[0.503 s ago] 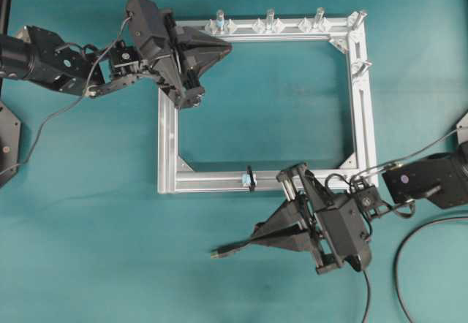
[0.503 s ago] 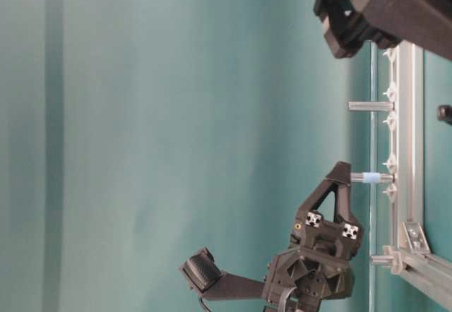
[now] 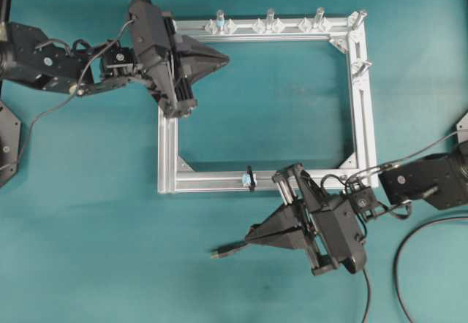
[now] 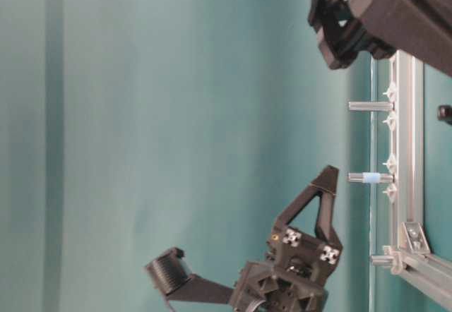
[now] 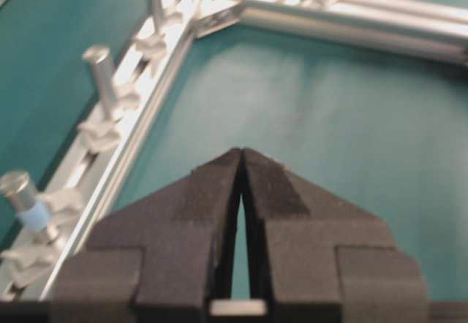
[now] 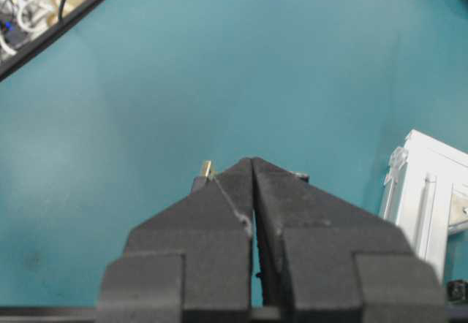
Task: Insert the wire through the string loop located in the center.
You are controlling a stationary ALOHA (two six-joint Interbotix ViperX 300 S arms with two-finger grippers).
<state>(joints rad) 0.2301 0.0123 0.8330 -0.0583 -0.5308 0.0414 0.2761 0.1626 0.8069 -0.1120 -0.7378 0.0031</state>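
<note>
Hardly any of the job, at a guess, is behind us: the right gripper (image 3: 251, 236) is pressing its fingers (image 6: 219, 199) together on nothing above the wire (image 3: 228, 249), so the pickup still looks undone, and the threading is not yet done. In the right wrist view the gold tip (image 6: 207, 168) is poking out just beyond the closed fingertips, and the plug is pointing across the teal counter (image 3: 110, 264) rather than at the frame. Overhead, the plug is sitting just ahead of those fingers and on the near side of the rail, with the rest of the cable trailing back past the arm. A little farther on, up and slightly ahead of the right fingers, the string loop (image 3: 249, 177) is standing upright on its pale-blue mount on the near rail of the aluminium frame (image 3: 362, 111), apart from the plug and with nothing passing through it. What is left, I judge, is picking up the wire, turning the tip toward the loop and pushing it through. Farthest off, the left gripper (image 3: 223, 56) is hovering over the far left corner of the frame with its fingers (image 5: 212, 188) pressed together on nothing. No containers are showing anywhere.
</note>
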